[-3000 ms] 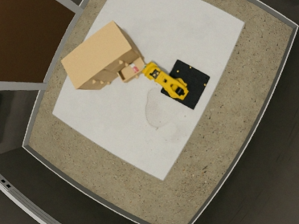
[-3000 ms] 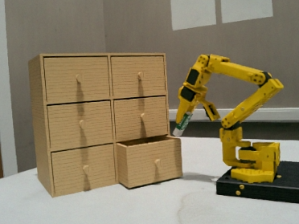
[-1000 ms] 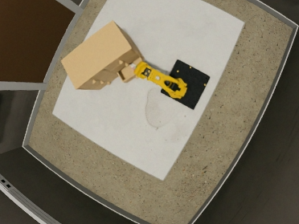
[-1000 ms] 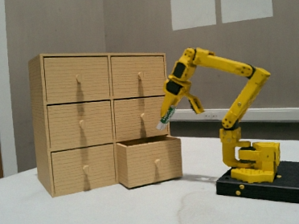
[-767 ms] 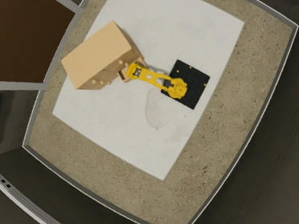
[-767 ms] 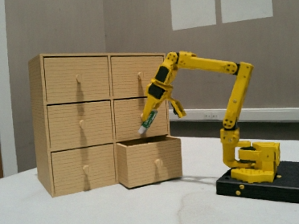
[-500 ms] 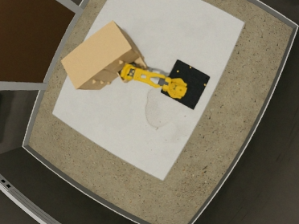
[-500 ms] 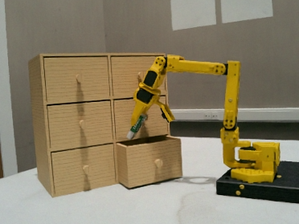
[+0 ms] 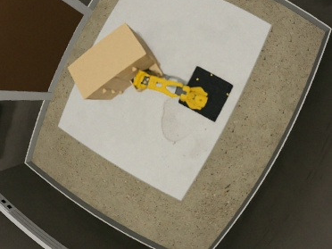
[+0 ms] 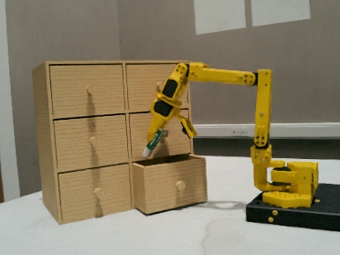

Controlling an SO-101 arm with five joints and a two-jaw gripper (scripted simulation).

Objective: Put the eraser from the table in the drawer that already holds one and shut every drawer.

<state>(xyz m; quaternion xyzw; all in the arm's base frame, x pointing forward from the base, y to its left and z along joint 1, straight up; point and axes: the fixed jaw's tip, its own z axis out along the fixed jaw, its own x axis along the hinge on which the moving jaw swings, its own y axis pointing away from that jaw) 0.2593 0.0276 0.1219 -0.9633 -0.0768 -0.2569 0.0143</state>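
A wooden cabinet (image 9: 104, 63) (image 10: 87, 133) with six drawers stands on the white mat. Its bottom right drawer (image 10: 166, 184) (image 9: 153, 66) is pulled out and open; the other drawers are shut. My gripper (image 10: 156, 137) (image 9: 137, 79) is shut on the eraser (image 10: 153, 144), a white block in a green sleeve. It hangs tilted, tip down, just above the open drawer's back left part, in front of the middle right drawer. In the overhead view the arm hides the eraser and the drawer's inside. I cannot see what lies in the drawer.
The arm's black base plate (image 9: 216, 95) (image 10: 292, 216) sits to the right of the cabinet. The white mat (image 9: 134, 148) lies on a speckled table top with a raised grey rim (image 9: 286, 126).
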